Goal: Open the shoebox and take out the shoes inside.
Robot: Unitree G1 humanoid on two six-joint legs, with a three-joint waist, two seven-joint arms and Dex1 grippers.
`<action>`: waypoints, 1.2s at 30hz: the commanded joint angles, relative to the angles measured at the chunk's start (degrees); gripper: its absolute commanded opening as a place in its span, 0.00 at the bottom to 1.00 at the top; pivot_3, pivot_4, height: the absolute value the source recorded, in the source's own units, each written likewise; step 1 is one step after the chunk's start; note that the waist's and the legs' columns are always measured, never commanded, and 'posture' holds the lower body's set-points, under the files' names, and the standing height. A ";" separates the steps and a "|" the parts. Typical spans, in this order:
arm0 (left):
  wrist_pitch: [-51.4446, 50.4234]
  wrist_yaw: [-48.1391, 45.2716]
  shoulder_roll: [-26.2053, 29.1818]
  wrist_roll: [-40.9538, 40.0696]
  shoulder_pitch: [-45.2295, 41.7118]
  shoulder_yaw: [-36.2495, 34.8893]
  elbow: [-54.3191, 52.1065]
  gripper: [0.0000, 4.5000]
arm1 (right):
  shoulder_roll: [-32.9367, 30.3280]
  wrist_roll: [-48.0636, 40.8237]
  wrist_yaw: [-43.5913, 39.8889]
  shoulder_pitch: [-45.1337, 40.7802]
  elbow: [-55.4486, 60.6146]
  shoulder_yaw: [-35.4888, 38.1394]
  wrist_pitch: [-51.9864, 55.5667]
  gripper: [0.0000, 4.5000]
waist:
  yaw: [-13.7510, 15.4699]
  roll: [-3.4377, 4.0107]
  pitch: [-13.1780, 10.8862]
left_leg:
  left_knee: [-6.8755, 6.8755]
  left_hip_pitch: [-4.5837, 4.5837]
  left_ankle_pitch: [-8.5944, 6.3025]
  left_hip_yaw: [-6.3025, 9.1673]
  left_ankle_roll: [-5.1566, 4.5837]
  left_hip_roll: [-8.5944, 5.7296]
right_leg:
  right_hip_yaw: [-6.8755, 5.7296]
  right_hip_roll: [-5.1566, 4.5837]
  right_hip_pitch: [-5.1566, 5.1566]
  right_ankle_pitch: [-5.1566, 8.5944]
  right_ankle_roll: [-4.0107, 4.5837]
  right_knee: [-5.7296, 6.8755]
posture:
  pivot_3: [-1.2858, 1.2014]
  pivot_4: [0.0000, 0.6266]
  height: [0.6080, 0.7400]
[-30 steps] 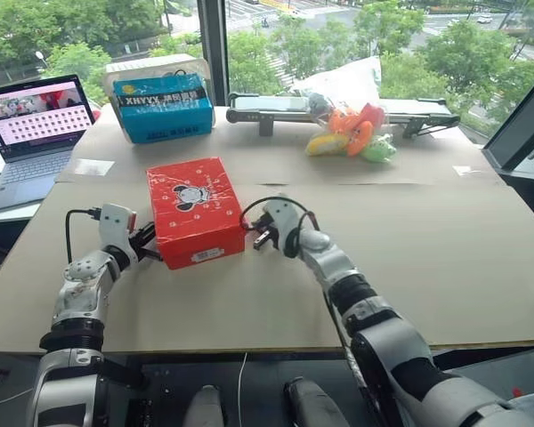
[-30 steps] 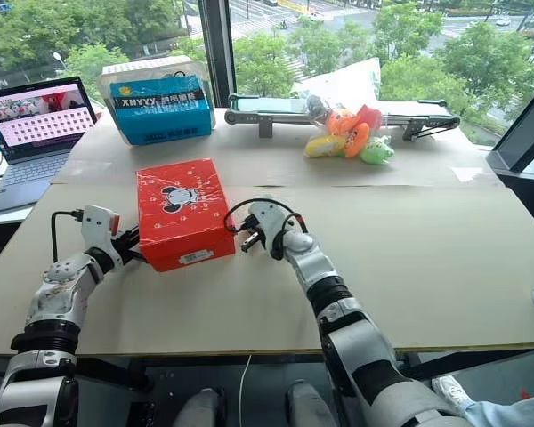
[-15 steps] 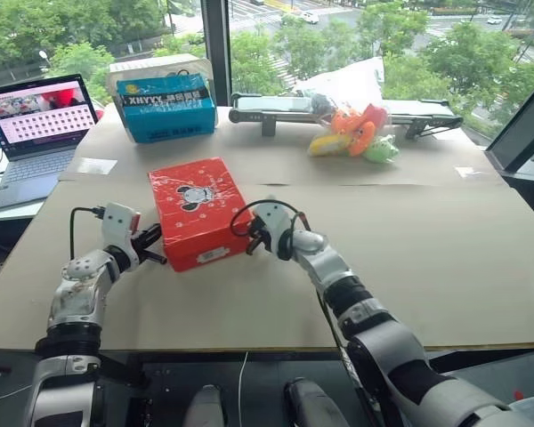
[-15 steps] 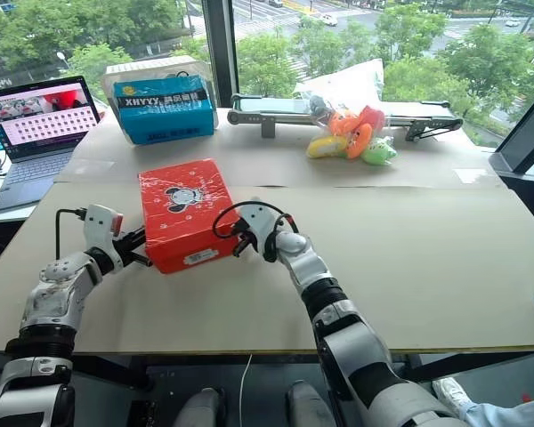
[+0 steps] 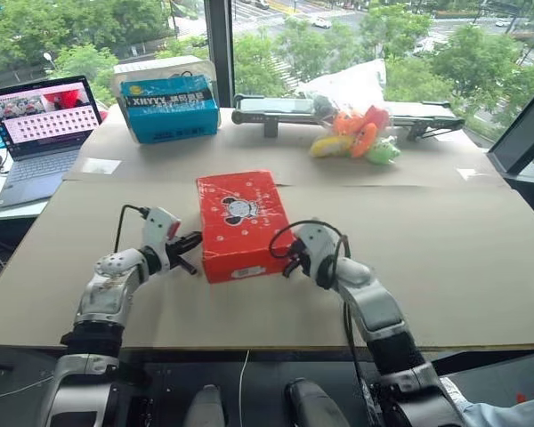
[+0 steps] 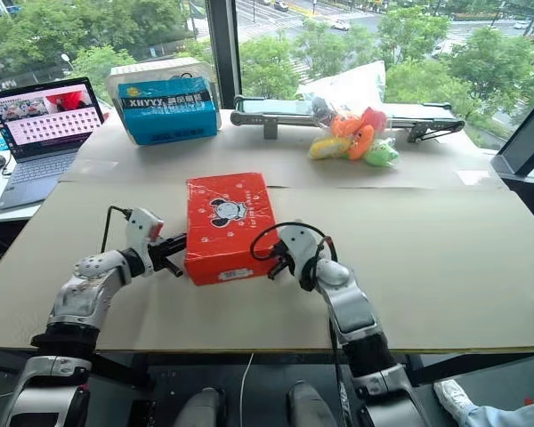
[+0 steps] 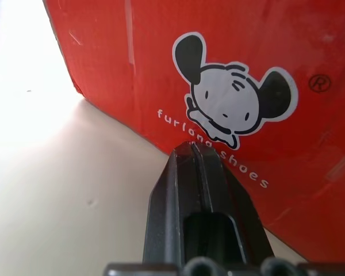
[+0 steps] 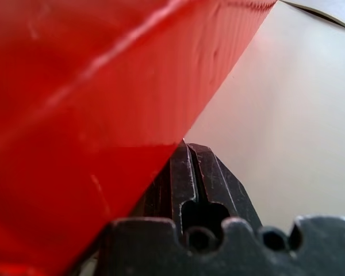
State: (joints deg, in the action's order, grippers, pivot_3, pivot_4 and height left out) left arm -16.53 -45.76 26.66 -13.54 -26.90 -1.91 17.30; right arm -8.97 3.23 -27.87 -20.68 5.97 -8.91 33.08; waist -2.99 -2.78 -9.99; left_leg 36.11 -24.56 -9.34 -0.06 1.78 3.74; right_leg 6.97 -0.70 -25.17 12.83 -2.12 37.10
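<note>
The red shoebox [image 5: 240, 222] with a cartoon mouse on its lid lies closed on the cardboard-covered table [image 5: 445, 249]. My left gripper [image 5: 189, 252] is shut, its tips at the box's left side wall. In the left wrist view the joined fingers [image 7: 194, 172] point at the mouse logo on the red wall [image 7: 247, 69]. My right gripper [image 5: 290, 263] is shut at the box's right front corner. The right wrist view shows its tips [image 8: 185, 150] tucked against the lower edge of the red wall [image 8: 75, 115].
At the back left stands an open laptop [image 5: 40, 111], and beside it a blue box [image 5: 169, 107]. A long black device [image 5: 276, 107] and a bag of colourful toys [image 5: 356, 133] lie at the back by the window. Bare table lies to the right.
The shoebox has slid to the right across the table and turned a little, with both shut grippers moving right alongside it.
</note>
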 commanded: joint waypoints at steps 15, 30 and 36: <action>4.64 -7.11 -6.56 4.04 -4.95 9.68 3.02 0.00 | -4.29 -2.37 4.63 10.18 22.51 3.73 14.11 0.01 | 0.73 0.00 0.00 | 0.16 -0.01 0.00 -0.01 0.00 -0.02 | 0.02 -0.01 0.06 -0.01 -0.03 -0.01 | 0.52 0.24 0.97; 7.13 -7.42 -7.42 4.54 -7.34 7.86 7.19 0.00 | -5.65 -3.01 7.64 11.40 22.56 5.08 14.20 0.01 | 0.56 0.00 0.00 | 0.22 -0.01 0.00 -0.01 0.00 -0.02 | 0.04 -0.01 0.08 -0.02 -0.05 -0.02 | 0.52 0.24 0.97; 5.98 -4.95 -6.94 3.65 -5.33 5.43 5.06 0.00 | -9.13 -4.10 6.04 10.77 19.70 7.44 12.42 0.01 | 0.45 0.00 0.00 | 0.21 -0.02 0.00 0.00 0.00 -0.02 | 0.03 -0.01 0.07 -0.02 -0.06 -0.03 | 0.52 0.24 0.97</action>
State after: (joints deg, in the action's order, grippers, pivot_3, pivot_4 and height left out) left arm -10.43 -51.01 19.94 -9.08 -32.32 3.96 24.78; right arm -17.50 0.38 -21.23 -9.39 24.59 -2.89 47.35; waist -2.53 -2.78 -9.99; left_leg 36.29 -24.58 -9.34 -0.06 1.78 3.72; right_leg 7.00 -0.71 -25.12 12.81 -2.17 37.07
